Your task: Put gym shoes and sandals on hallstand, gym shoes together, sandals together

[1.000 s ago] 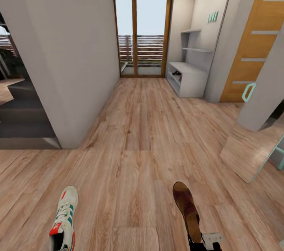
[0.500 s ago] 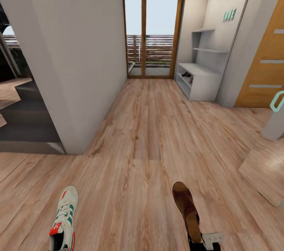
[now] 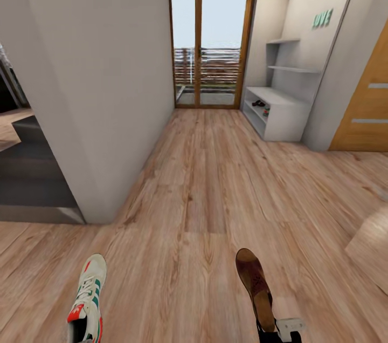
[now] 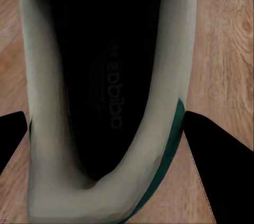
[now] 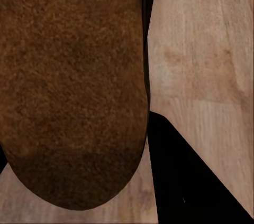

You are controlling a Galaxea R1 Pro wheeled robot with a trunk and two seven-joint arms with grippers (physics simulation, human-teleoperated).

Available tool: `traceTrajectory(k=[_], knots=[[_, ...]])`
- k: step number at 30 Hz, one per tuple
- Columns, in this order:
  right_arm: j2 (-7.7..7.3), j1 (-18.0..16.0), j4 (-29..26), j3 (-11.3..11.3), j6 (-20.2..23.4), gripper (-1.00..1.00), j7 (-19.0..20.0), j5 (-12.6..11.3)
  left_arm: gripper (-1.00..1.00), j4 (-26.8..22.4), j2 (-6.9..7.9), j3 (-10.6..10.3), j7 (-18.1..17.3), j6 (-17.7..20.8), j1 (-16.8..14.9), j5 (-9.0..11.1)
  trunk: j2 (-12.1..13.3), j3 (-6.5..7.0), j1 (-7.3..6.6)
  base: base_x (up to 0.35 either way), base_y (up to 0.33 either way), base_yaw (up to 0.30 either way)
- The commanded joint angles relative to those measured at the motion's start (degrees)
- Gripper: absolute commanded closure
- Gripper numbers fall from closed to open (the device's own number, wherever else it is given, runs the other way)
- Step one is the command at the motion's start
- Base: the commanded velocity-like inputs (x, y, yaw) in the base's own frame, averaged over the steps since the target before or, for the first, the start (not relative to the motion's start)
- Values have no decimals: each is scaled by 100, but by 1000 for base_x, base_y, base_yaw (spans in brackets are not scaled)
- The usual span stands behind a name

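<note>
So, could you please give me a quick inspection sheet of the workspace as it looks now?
Surface: corridor floor, light wood planks.
Job's things: gym shoe at the left arm; sandal at the right arm; hallstand far ahead on the right, small dark items on a lower shelf.
Clutter: nothing seen.
Grippers: left gripper straddles the gym shoe; right gripper at the sandal; both are held.
Cables: nothing seen.
Surroundings: glass door at the corridor's end, grey wall on the left.
</note>
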Motion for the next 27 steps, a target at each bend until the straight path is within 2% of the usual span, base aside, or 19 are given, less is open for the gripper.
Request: traceTrajectory(k=[1, 27], knots=[[-3, -3, 3, 13, -12, 100, -9, 4, 100, 4, -3, 40, -60, -9, -6, 11, -2, -5, 2, 339, 24, 0], [-3, -3, 6, 13, -12, 100, -8, 4, 100, 4, -3, 38, -60, -9, -6, 18, -2, -5, 2, 339, 2, 0]])
